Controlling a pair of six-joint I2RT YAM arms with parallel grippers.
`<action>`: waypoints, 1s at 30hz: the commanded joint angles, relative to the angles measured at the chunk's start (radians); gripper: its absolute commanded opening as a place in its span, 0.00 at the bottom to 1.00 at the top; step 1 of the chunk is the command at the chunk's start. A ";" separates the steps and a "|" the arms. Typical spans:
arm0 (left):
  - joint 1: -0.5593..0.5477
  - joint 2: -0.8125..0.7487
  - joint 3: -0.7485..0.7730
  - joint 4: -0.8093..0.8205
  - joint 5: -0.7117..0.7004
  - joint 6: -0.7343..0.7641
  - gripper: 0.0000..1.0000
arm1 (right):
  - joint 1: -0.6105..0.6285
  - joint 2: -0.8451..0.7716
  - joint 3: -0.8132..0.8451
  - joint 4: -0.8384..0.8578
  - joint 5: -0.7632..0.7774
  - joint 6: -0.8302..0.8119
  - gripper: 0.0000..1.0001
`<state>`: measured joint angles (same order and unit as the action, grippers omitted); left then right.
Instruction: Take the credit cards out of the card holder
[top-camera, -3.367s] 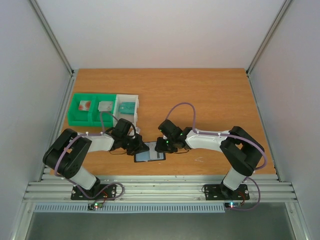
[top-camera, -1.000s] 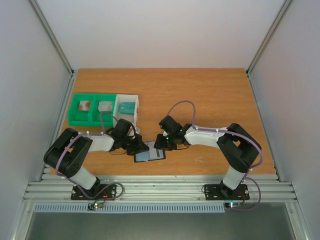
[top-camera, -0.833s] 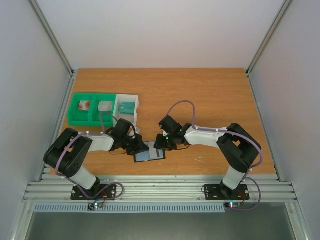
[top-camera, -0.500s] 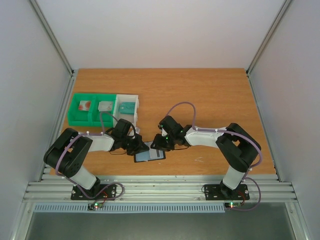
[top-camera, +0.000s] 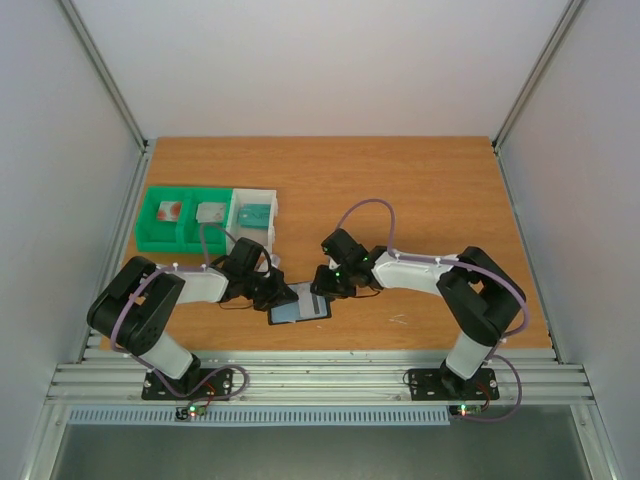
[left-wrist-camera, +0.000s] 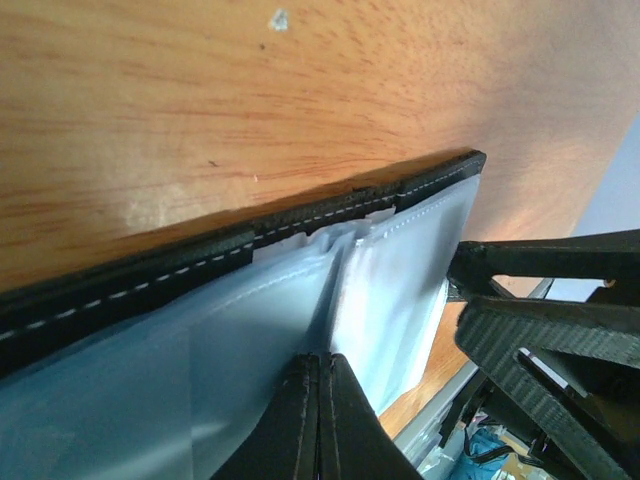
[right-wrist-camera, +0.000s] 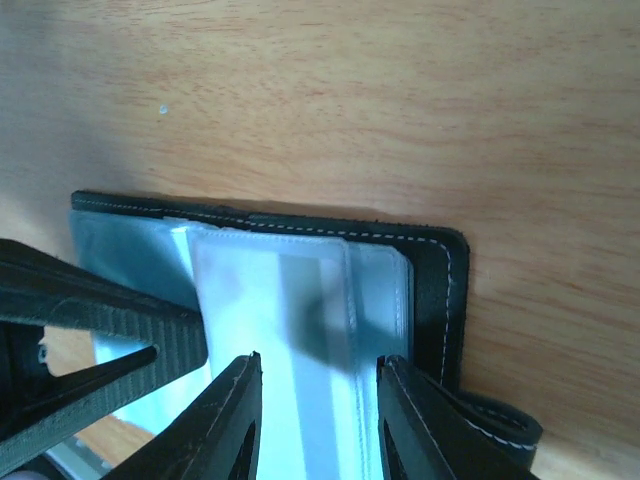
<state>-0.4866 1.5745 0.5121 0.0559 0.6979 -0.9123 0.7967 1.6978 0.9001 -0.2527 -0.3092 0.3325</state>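
Observation:
The black card holder (top-camera: 300, 308) lies open near the front edge, its clear grey-blue pockets up. My left gripper (top-camera: 282, 294) is at its left end; in the left wrist view the gripper (left-wrist-camera: 322, 362) is shut, pinching a clear pocket sheet beside the stitched black edge (left-wrist-camera: 200, 262). My right gripper (top-camera: 320, 292) is over the right end. In the right wrist view it (right-wrist-camera: 318, 400) is open and straddles a pocket holding a whitish card with a grey stripe (right-wrist-camera: 290, 320). The holder's black rim (right-wrist-camera: 435, 290) and clasp tab (right-wrist-camera: 500, 425) show at the right.
A green two-compartment tray (top-camera: 150, 232) and a white tray (top-camera: 237, 213) stand at the back left, each compartment holding a card, the teal one (top-camera: 255, 214) in the white tray. The table's front edge and metal rail run just below the holder.
My right gripper has shifted slightly back, over the holder's right end. The left arm and the holder have stayed put.

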 joint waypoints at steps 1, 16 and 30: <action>-0.001 -0.006 -0.004 -0.013 -0.029 0.016 0.01 | -0.004 0.057 0.031 -0.040 0.043 -0.033 0.34; -0.001 -0.010 0.006 -0.029 -0.036 0.022 0.01 | -0.004 0.003 0.002 0.033 -0.057 -0.004 0.34; 0.011 -0.197 0.007 -0.167 -0.122 0.001 0.13 | -0.004 -0.045 -0.022 0.169 -0.201 0.044 0.35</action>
<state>-0.4862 1.4704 0.5125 -0.0357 0.6411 -0.9085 0.7948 1.6669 0.8921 -0.1513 -0.4526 0.3435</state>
